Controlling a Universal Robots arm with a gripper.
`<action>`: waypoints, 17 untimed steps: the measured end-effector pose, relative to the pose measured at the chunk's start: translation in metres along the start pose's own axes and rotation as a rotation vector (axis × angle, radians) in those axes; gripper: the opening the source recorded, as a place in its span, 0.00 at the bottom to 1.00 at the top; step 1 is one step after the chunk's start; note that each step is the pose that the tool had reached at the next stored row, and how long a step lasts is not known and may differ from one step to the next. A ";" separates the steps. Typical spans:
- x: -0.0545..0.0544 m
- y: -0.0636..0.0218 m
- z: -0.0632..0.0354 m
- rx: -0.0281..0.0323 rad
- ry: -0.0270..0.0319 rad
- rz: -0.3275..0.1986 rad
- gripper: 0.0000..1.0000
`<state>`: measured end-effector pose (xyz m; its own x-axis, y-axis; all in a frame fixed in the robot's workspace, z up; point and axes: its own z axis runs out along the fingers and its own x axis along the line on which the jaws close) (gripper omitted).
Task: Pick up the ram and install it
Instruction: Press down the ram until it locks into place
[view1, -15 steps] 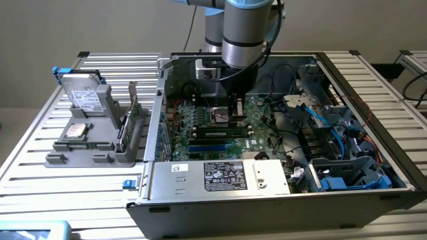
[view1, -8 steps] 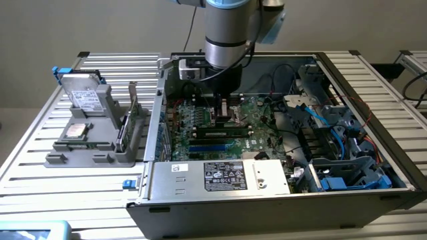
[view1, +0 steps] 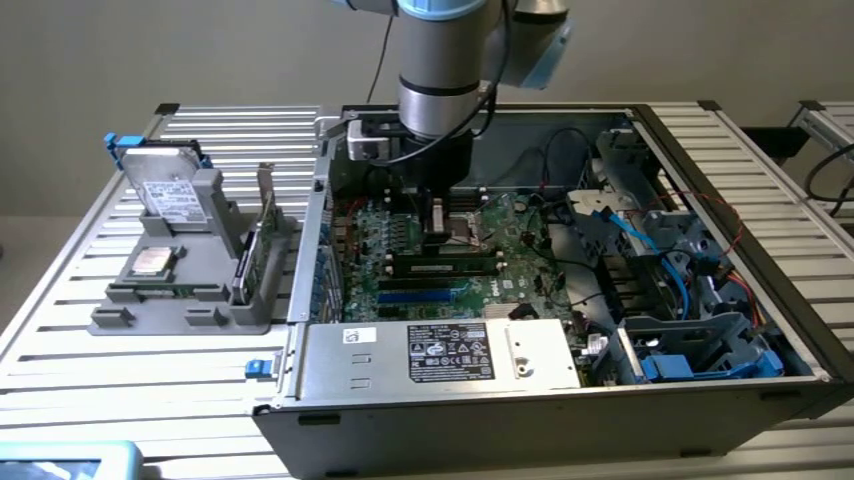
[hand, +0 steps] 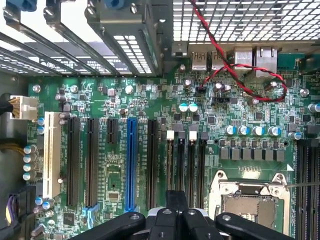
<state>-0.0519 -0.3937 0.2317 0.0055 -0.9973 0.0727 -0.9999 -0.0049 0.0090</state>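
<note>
Metal computer case (view1: 441, 410) holds motherboard (hand: 150, 100), ram (view1: 445, 266) seated; end effector (hand: 176, 212) closed, empty.

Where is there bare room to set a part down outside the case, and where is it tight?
Free: the slatted table in front of the grey holder, and the strip behind the holder. Crowded: inside the computer case, where the gripper hangs over the motherboard and cables fill the exterior view's right.

The open grey metal computer case (view1: 787, 330) left room above the green motherboard (hand: 150, 85); blue and black cables (view1: 641, 240) crowded the exterior view's right.
</note>
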 end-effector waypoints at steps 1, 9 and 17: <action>0.000 0.0008 0.0001 0.0000 0.0004 0.000 0.11; 0.001 0.0019 0.0010 -0.0001 0.0049 0.000 0.11; 0.002 0.0019 0.0023 -0.0001 0.0085 0.000 0.11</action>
<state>-0.0538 -0.3956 0.2296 0.0056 -0.9967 0.0812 -0.9999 -0.0048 0.0092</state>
